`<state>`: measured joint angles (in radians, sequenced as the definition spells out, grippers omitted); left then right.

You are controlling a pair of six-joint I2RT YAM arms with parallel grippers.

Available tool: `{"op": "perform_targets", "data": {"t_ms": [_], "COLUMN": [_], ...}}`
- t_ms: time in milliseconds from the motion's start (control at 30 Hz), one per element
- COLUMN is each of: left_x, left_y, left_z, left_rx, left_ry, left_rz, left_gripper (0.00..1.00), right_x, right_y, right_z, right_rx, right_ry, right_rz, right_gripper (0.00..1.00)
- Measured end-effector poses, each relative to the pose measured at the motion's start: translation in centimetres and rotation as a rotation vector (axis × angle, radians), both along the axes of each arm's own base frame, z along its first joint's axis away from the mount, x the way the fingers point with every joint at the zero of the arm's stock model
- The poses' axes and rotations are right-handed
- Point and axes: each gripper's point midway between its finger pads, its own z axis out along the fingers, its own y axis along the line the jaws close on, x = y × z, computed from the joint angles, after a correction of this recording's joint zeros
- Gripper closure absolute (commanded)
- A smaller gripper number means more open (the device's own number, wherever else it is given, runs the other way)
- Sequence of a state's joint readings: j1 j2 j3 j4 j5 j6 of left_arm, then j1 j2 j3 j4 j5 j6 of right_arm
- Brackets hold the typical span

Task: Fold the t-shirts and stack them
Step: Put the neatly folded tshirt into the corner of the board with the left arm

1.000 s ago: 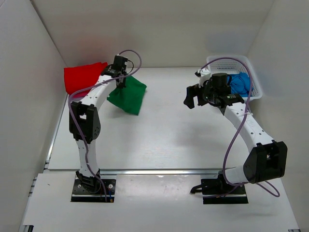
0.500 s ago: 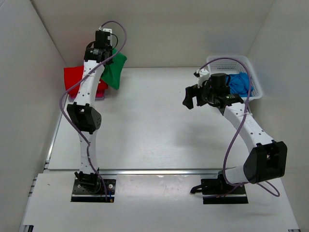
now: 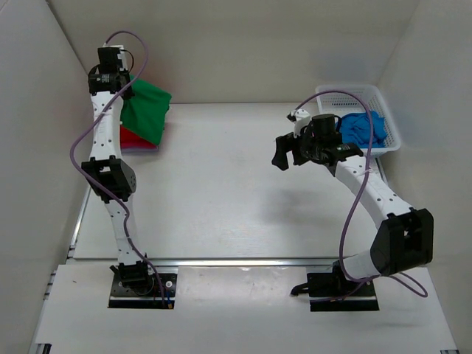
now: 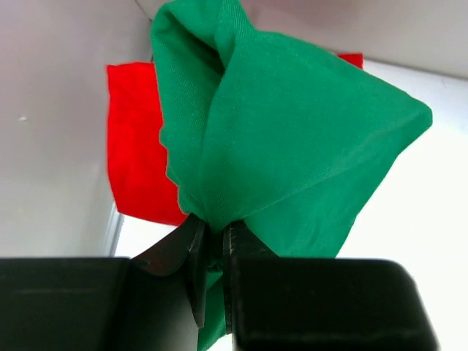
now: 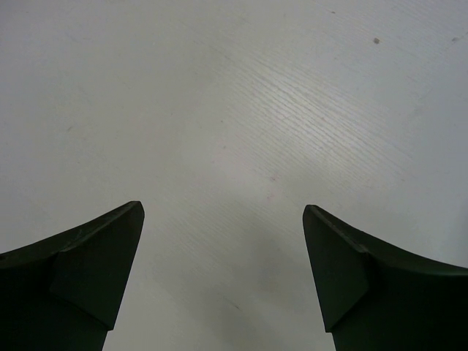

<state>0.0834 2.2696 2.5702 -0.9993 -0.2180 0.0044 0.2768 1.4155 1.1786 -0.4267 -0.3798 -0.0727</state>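
Upper left of the overhead frame: the left hand point(image 4: 210, 252) clenches a bunched fold of the bright green soft cloth t-shirt point(image 4: 292, 131), which hangs limp over the folded red cloth t-shirt point(image 4: 139, 146). Light and floppy, it probably handles best by its edges or corners. The right hand point(image 3: 287, 153) hangs spread open at mid-frame.

Bright, even overhead light fills the white enclosure, and the table point(image 3: 243, 192) in the top view carries only faint, soft shadows and no glare. The left wrist view is sharp enough to show the weave of the green t-shirt point(image 4: 292, 124), while the left gripper point(image 4: 212, 248) reads near black. The right wrist view holds the table's grain crisply, with the right gripper point(image 5: 223, 207) dark and featureless.
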Motion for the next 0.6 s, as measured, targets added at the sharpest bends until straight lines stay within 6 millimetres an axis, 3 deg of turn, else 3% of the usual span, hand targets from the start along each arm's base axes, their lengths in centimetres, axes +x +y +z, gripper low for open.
{"op": "perform_targets", "data": {"t_ms": [233,400,600], "left_x": [1.1,2.1,3.4], "left_y": [2.1,3.0,5.2], "left_z": [0.9,-1.8,-6.5], "left_rx": [-0.024,-0.064,-0.106], "left_ry": [-0.063,-0.041,0.003], "left_rz": [0.03,0.052,0.115], "left_gripper": [1.0,1.0,1.0], "right_x": [-0.4,-0.7,-0.6], "right_y": [1.4,1.8,2.0], "right_z": [-1.1,-1.6,-2.2], "right_rx": [0.002,-0.004,-0.014], "right_ry": [0.041,0.056,0.069], "right_rz": [0.021,0.031,0.029], "right_gripper": [0.13,0.13,0.12]}}
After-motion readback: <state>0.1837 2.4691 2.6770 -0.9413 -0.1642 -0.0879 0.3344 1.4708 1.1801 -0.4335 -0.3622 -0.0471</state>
